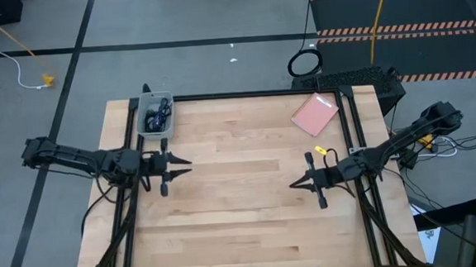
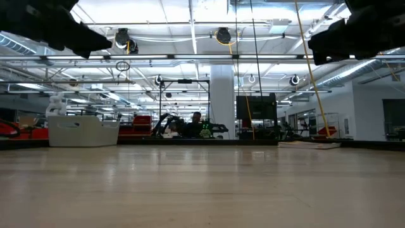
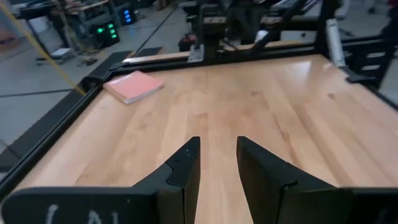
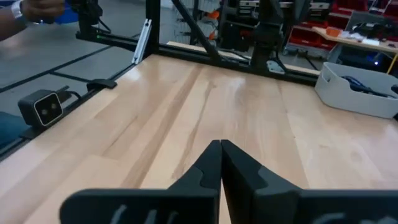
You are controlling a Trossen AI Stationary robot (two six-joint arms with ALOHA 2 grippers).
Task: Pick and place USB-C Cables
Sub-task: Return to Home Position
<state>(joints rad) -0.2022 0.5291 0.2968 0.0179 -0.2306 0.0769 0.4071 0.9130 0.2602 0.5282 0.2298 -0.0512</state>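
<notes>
The USB-C cables (image 1: pixel 156 116) lie coiled inside a grey bin (image 1: pixel 166 97) at the table's far left corner; I make out black coils and a blue one (image 4: pixel 357 81), not each cable apart. My left gripper (image 1: pixel 185 162) hovers open above the table's left side, just near of the bin, pointing right. My right gripper (image 1: pixel 294 184) hovers shut above the right side, pointing left. In the wrist views the left fingers (image 3: pixel 217 146) stand apart and the right fingers (image 4: pixel 221 146) are closed together. Neither touches anything.
A pink flat square (image 1: pixel 315 113) lies at the table's far right. The bin shows as a white tub (image 2: pixel 83 131) in the low view. A small camera (image 4: pixel 42 107) sits on the table's near frame. Bare wood lies between the two grippers.
</notes>
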